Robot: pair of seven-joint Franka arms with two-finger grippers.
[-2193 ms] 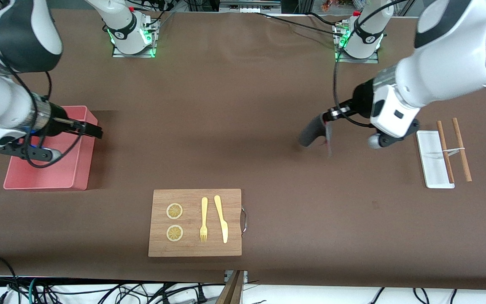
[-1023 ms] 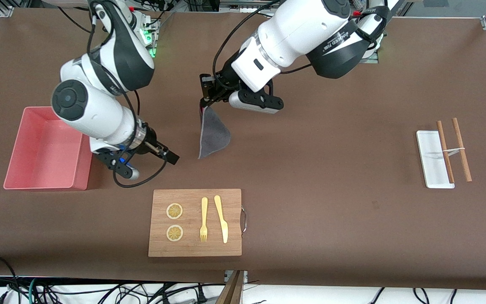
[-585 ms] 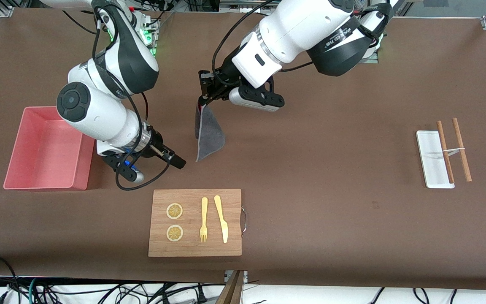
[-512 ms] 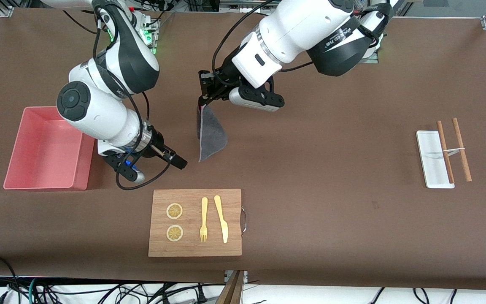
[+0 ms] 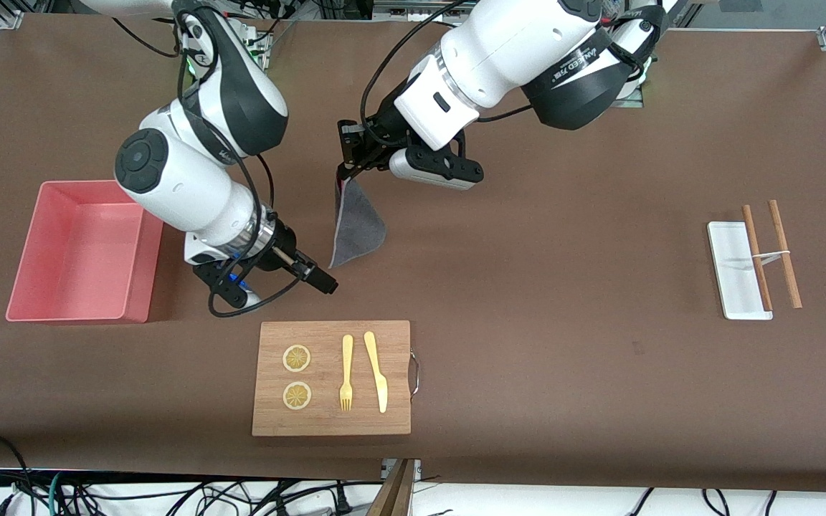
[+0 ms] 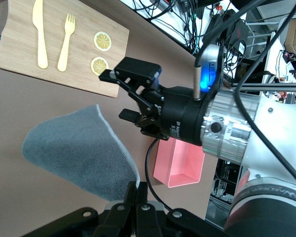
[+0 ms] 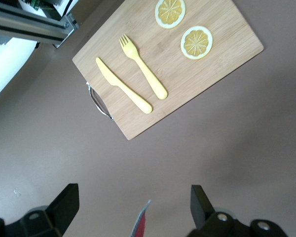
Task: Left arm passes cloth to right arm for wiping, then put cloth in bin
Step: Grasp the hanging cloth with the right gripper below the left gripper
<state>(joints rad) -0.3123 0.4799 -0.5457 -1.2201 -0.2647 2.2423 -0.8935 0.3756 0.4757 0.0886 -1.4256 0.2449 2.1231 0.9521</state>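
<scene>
The cloth (image 5: 357, 228) hangs grey face out, with a pink edge, over the middle of the table. My left gripper (image 5: 343, 172) is shut on its top corner, and in the left wrist view the fingers (image 6: 144, 193) pinch the cloth (image 6: 74, 158). My right gripper (image 5: 325, 284) is open, just beside the cloth's lower tip. In the right wrist view the cloth's tip (image 7: 141, 224) shows between the spread fingers (image 7: 64, 202) without touching them. The salmon-pink bin (image 5: 76, 251) stands empty at the right arm's end of the table.
A wooden board (image 5: 312, 423) with two lemon slices, a yellow fork (image 5: 346, 373) and a knife (image 5: 376, 373) lies nearer to the front camera than both grippers. A white tray (image 5: 732, 272) and brown chopsticks (image 5: 784, 251) lie at the left arm's end.
My right arm has moved away from the bin toward the hanging cloth, and its open gripper now reaches the cloth's lower tip. The left gripper has carried the cloth to the middle of the table and now holds it nearly still.
</scene>
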